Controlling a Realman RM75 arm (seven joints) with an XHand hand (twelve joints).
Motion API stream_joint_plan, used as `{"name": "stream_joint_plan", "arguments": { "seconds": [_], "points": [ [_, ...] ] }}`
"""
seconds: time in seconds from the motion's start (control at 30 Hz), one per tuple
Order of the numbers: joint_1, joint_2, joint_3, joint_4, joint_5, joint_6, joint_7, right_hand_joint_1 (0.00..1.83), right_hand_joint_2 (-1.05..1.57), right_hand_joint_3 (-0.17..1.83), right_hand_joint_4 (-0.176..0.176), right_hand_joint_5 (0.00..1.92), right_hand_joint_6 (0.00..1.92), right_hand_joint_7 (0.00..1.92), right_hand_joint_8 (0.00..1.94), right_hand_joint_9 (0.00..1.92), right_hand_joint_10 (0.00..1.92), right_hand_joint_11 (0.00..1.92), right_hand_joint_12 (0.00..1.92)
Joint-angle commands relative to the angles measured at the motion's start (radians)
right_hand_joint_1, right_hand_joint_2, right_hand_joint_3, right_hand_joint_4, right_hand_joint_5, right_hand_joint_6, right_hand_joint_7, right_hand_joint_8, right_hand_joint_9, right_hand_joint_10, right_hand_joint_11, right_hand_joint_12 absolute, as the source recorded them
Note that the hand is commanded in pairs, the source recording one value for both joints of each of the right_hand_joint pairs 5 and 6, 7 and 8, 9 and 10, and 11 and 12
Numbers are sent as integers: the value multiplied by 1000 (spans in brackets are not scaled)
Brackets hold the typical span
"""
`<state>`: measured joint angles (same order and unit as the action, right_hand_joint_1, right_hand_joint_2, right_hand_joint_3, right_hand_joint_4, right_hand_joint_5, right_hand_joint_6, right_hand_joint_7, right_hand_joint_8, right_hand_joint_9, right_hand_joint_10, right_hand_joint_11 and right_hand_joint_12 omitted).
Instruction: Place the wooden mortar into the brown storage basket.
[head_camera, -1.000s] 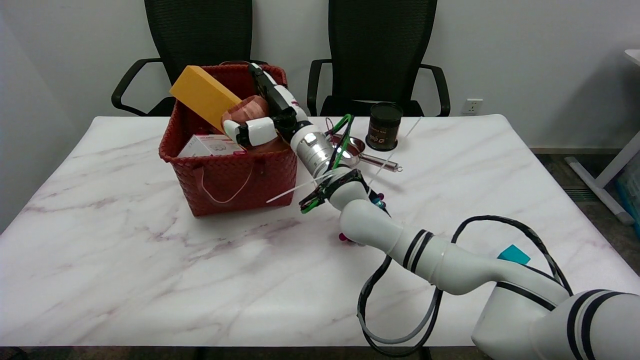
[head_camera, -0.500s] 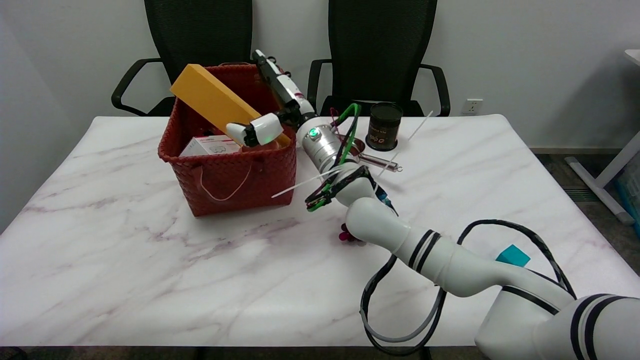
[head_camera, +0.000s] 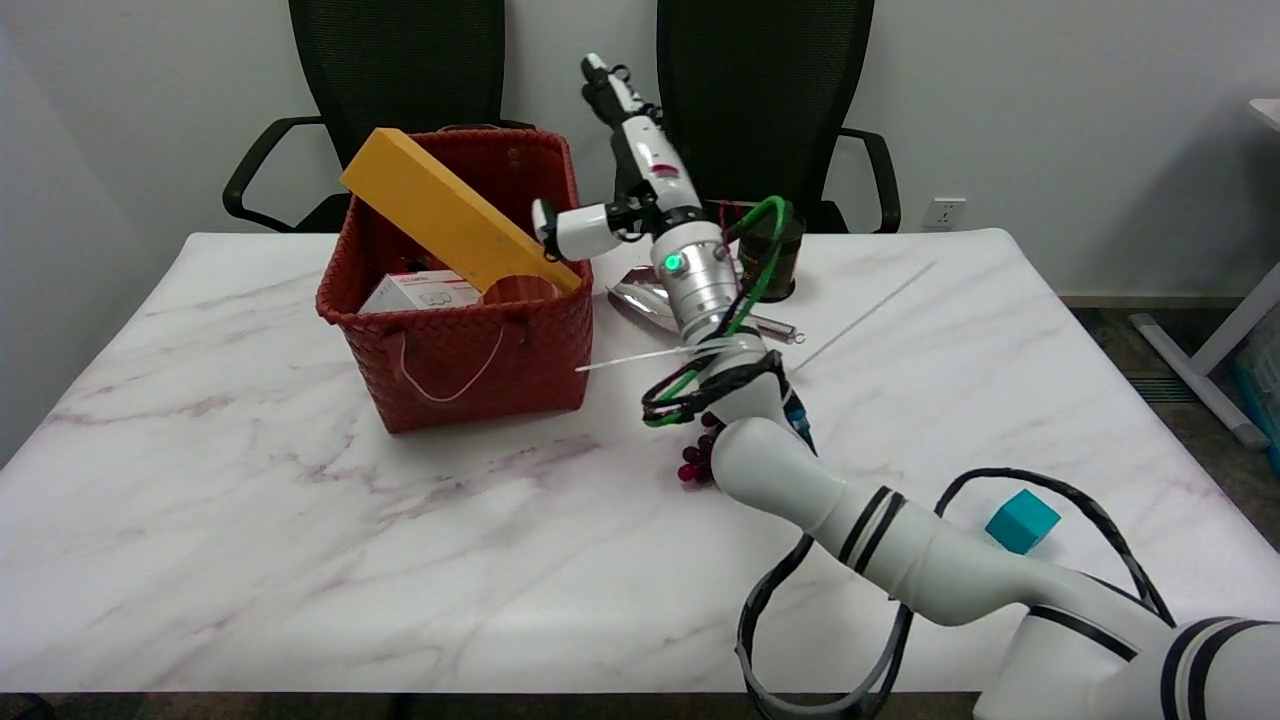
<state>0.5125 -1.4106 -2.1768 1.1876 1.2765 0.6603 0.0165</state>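
The wooden mortar (head_camera: 517, 292) sits inside the brown storage basket (head_camera: 460, 345), near its right front corner; only its round rim shows above the wall. My right hand (head_camera: 625, 185) hangs in the air just right of the basket's right rim. Its fingers are spread, some pointing up and one toward the basket, and nothing is in them. It touches neither the mortar nor the basket.
A long yellow box (head_camera: 455, 212) leans across the basket, and a white carton (head_camera: 418, 292) lies inside. A metal scoop (head_camera: 660, 298) and a dark can (head_camera: 772, 255) sit behind my arm. Dark red beads (head_camera: 695, 462) and a teal cube (head_camera: 1021, 520) lie nearer.
My right hand let go of the mortar, which now rests in the basket. The hand has risen and swung right, out of the basket.
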Motion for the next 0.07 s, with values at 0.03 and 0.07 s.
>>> {"name": "stream_joint_plan", "arguments": {
  "seconds": [0.03, 0.07],
  "points": [
    [-208, 107, 91, 184, -9, 290, -470, 1245, 278, 1319, 0, 82, 82, 190, 190, 217, 217, 0, 0],
    [-226, 116, 97, 185, -10, 307, -482, 1243, 281, 1309, 0, 82, 82, 189, 189, 223, 223, 0, 0]
  ]
}}
